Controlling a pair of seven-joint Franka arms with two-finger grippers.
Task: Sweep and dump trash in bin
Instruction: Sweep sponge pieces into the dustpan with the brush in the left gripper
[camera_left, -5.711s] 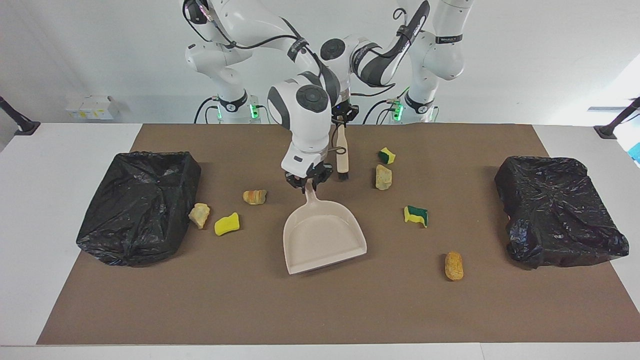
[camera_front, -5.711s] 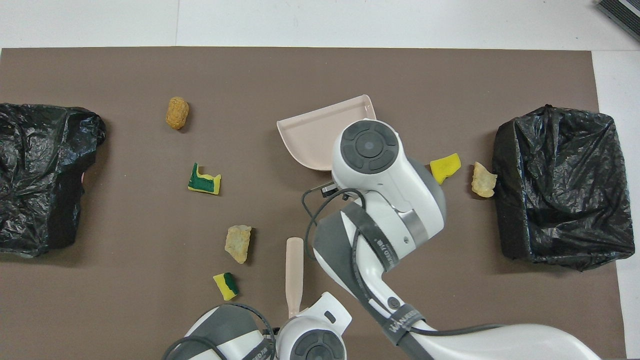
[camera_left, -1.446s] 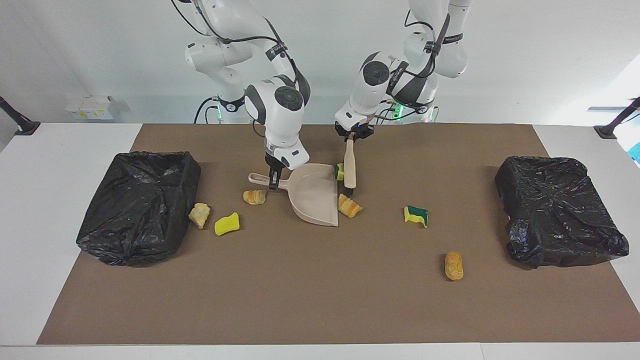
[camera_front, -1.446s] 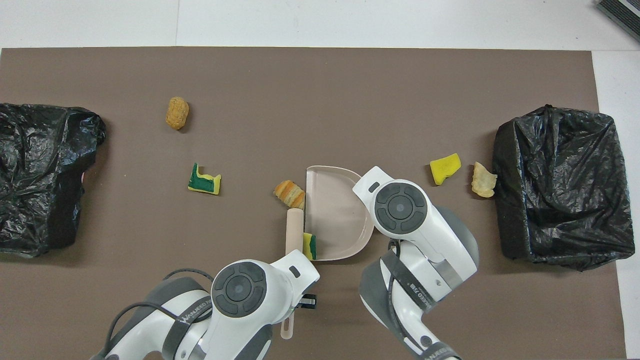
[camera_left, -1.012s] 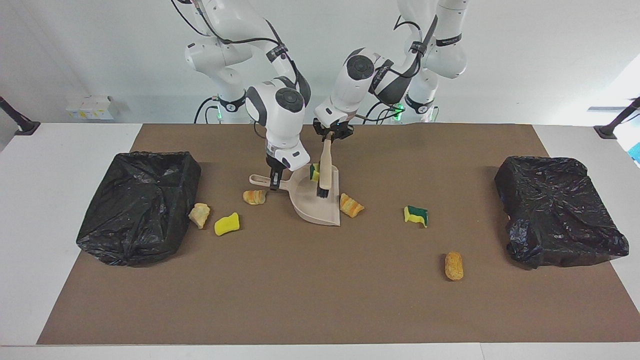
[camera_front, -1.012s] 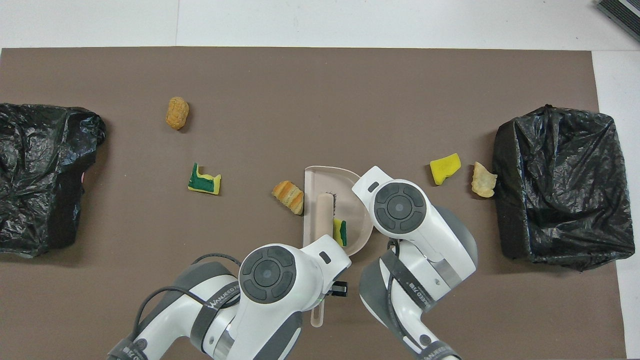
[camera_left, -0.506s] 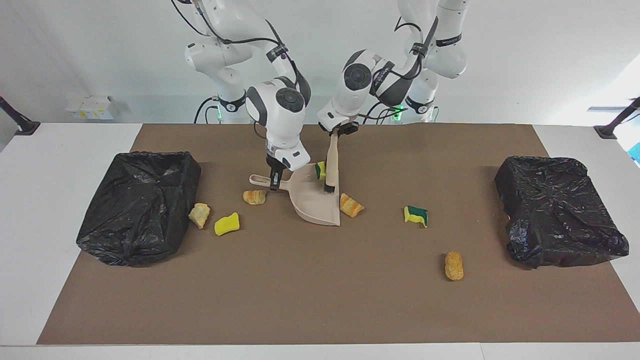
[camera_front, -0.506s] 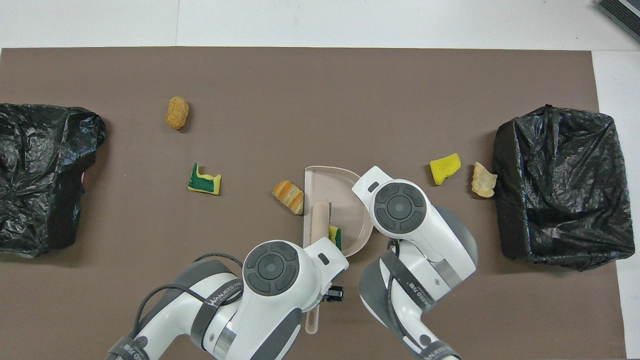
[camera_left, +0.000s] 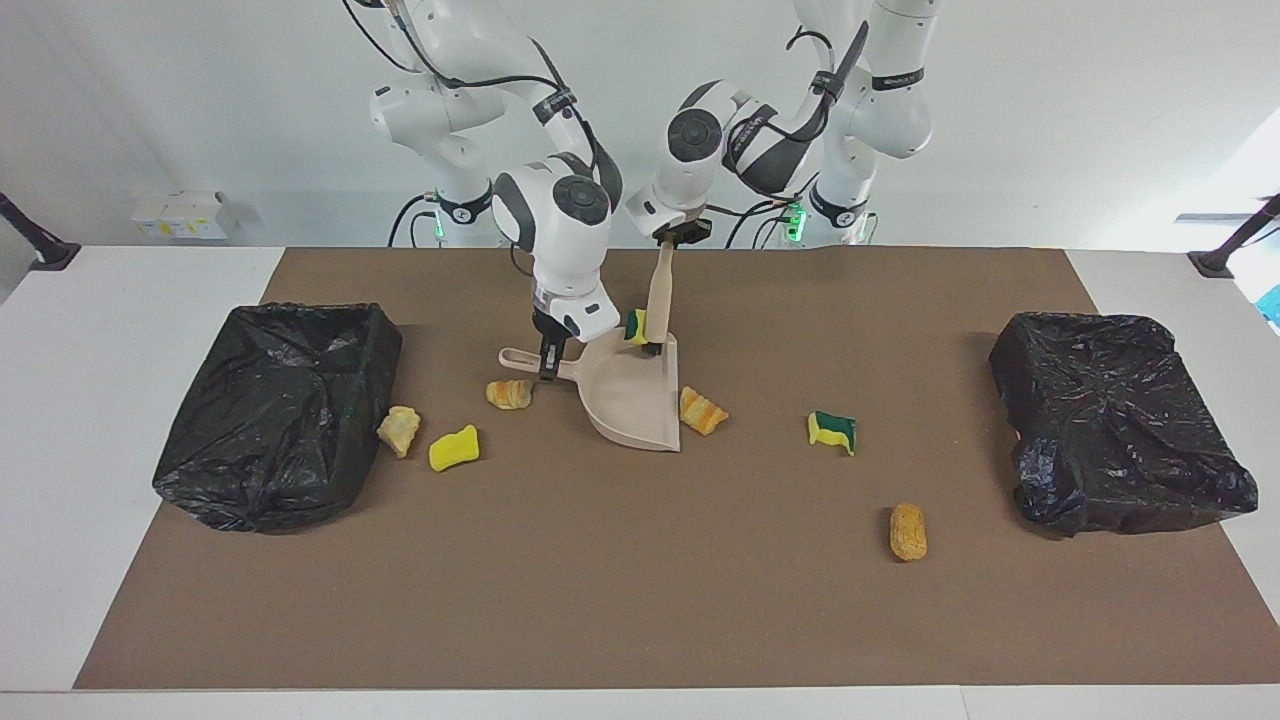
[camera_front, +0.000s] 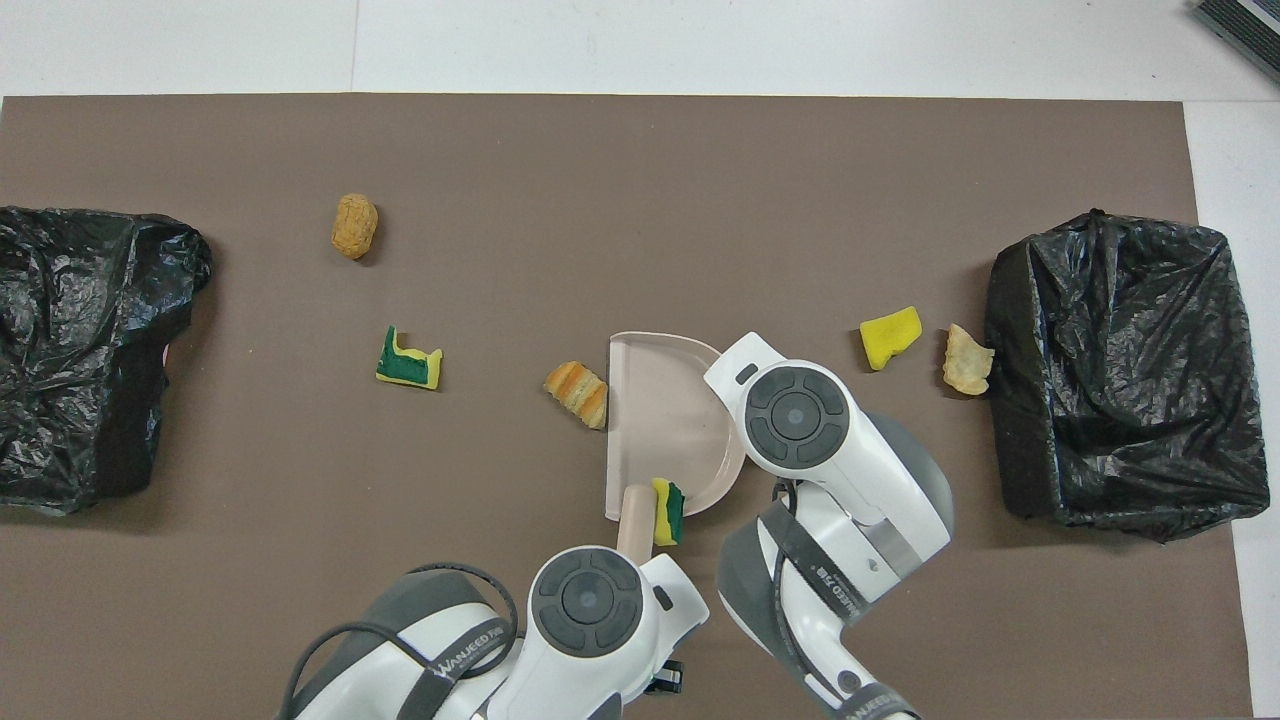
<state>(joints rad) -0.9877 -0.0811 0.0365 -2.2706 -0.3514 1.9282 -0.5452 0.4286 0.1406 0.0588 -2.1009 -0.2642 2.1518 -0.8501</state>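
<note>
Brown matting (camera_left: 600, 600) covered a white table, with a black-lined bin at each end: one (camera_left: 275, 410) toward the right arm's end, one (camera_left: 1120, 420) toward the left arm's. Nearest the robots, the left gripper (camera_left: 672, 238) was clamped on the top of a beige brush (camera_left: 657, 300), bristles down beside a yellow-green sponge (camera_left: 636, 327) at the dustpan's edge, dragging it back out. Just beside it, the right gripper (camera_left: 547, 362) was closed on the handle of the dustpan (camera_left: 630, 395), holding it flat with its open mouth toward the left arm's end. Farther out lay the other scraps: a striped lump (camera_left: 702, 410) touching the mouth, another lump (camera_left: 509, 393), a yellow sponge (camera_left: 454, 447), a tan piece (camera_left: 399, 431), a green sponge (camera_left: 832, 430), and farthest a bread lump (camera_left: 907, 531)
</note>
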